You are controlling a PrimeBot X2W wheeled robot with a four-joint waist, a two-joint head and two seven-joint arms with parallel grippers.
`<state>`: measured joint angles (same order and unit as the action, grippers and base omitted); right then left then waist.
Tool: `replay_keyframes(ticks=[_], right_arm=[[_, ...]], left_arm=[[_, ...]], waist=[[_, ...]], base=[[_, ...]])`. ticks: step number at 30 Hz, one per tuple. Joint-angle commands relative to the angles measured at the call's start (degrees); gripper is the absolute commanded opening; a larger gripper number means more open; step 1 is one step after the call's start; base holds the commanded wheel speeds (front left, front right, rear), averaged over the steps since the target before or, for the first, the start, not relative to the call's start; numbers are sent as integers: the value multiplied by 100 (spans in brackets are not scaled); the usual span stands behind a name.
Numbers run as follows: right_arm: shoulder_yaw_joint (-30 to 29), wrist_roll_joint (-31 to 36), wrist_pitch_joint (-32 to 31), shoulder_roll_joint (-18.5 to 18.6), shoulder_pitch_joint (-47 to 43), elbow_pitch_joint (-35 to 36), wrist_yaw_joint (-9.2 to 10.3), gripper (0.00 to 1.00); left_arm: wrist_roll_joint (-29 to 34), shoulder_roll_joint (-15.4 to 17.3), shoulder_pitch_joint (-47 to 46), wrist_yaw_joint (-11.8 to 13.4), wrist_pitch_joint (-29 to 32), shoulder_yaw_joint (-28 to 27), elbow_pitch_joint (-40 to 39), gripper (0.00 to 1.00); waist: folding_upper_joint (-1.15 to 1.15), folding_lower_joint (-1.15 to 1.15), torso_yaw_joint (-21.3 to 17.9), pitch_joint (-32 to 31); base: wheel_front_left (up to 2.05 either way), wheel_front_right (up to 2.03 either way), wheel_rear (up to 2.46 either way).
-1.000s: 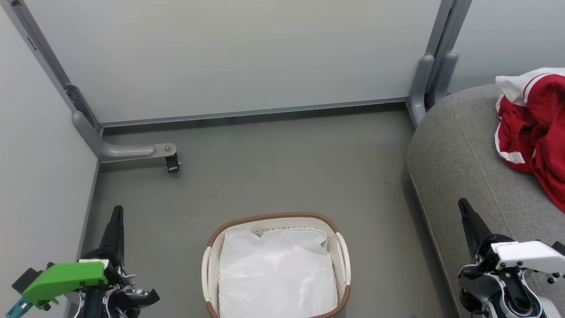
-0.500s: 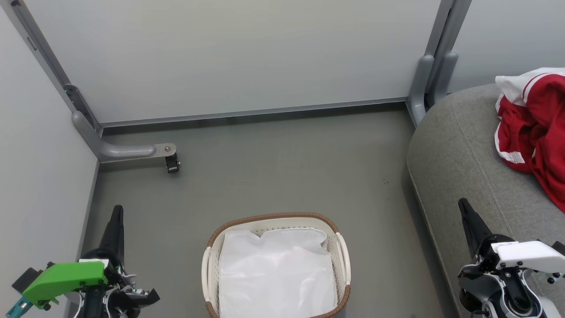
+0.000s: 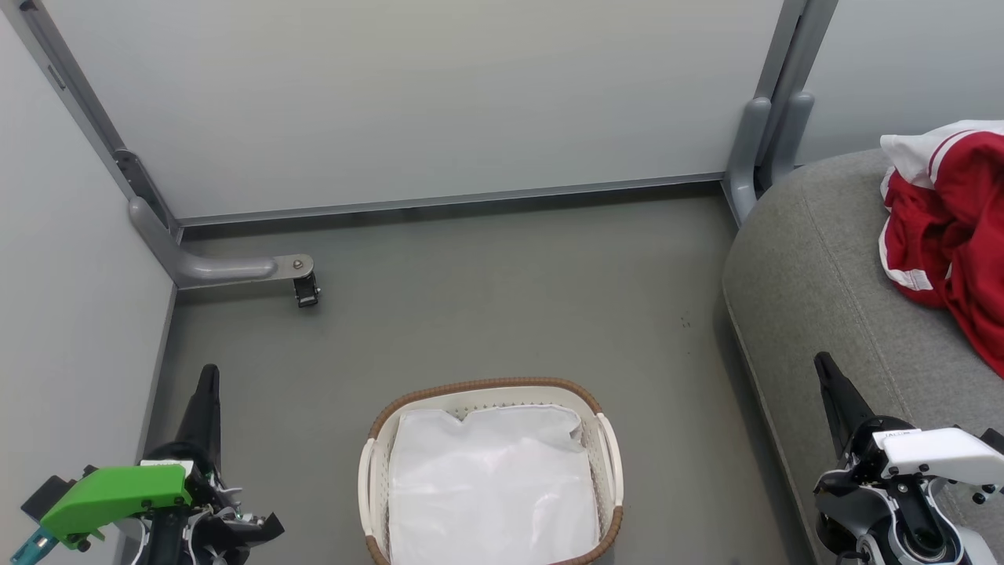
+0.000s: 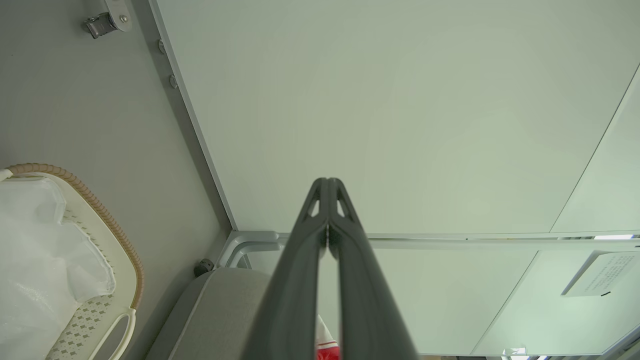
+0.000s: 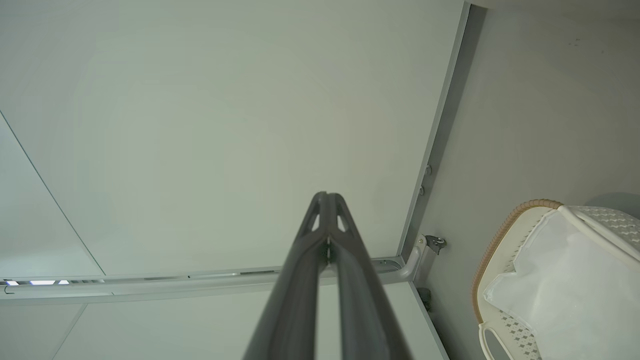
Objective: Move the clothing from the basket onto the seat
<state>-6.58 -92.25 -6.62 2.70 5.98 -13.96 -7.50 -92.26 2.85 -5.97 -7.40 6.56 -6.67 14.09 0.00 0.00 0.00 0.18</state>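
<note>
The red clothing (image 3: 953, 227) with white stripes lies bunched on the grey seat (image 3: 816, 259) at the right edge of the head view; a red scrap of clothing (image 4: 326, 349) peeks out between the fingers in the left wrist view. The white basket (image 3: 608, 447) with its brown rim stands on the floor at bottom centre, holding a plain white sheet (image 3: 492, 486). My left gripper (image 3: 209, 375) is shut and empty, left of the basket. Just as empty and shut, my right gripper (image 3: 822, 362) hovers over the seat's front edge. Both wrist views show fingertips touching.
Pale partition panels (image 3: 439, 94) close off the back and left. A grey frame foot with a castor (image 3: 306, 290) juts onto the floor at the back left. Another grey post (image 3: 753, 149) stands by the seat's corner. Grey floor (image 3: 502, 298) stretches between basket and panels.
</note>
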Motion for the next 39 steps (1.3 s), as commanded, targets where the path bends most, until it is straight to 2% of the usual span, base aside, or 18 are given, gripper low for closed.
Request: replay_keyframes(ticks=[1,39], right_arm=[[-11,-21,-13,34,46,-13,2,0],[-5,-26,-8,34,45,-13,2,0]], left_arm=[[-22,-1,-54,-30,22,-7,-10,0],[-26,-1,-54,-30,18,-3,-10,0]], waist=[[0,0,0,0],[0,0,0,0]], base=[[0,0,0],[0,0,0]])
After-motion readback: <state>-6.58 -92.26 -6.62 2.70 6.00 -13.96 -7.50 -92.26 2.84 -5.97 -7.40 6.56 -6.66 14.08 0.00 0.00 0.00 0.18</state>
